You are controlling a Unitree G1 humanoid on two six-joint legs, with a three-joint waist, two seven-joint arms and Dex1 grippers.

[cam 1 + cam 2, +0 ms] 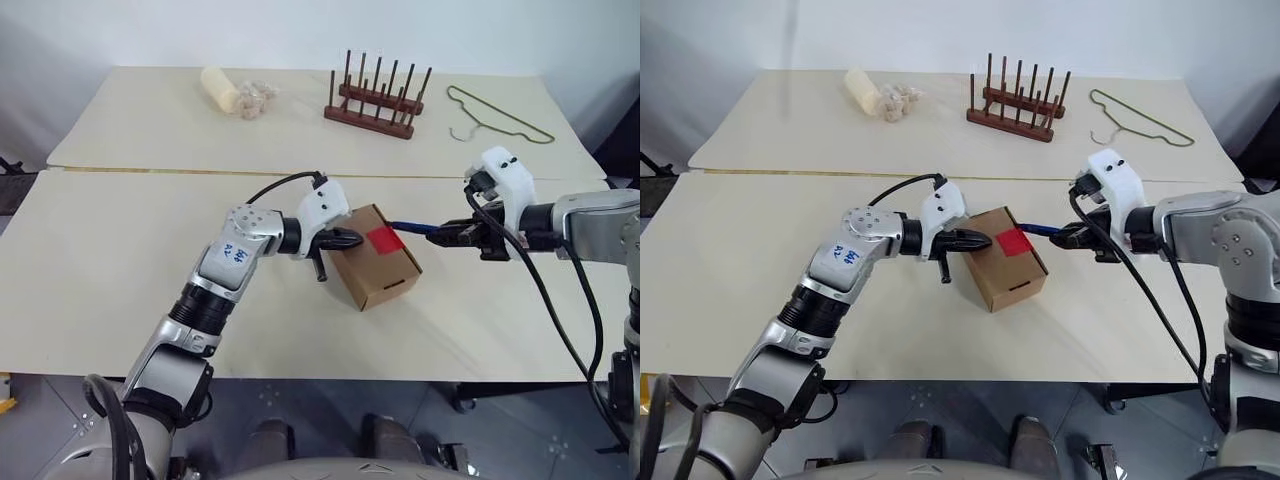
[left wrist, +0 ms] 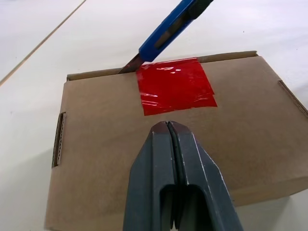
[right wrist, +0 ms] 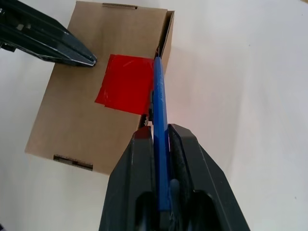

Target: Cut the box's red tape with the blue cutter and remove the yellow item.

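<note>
Currently left claw (image 2: 167, 126), shut and empty, pins box (image 1: 375, 258) mid-tabletop (image 1: 120, 300); right claw (image 3: 161, 132) grips blue cutter (image 3: 159, 110), blade at red tape (image 2: 174, 86) edge.

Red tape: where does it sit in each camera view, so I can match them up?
Left eye: red tape on the box top, centre-right.
Right eye, just right of centre.
Left wrist, beyond the shut left gripper.
Right wrist, left of the blade.
Shared landmark: blue cutter, held by the right gripper, tip at the tape's edge.
</note>
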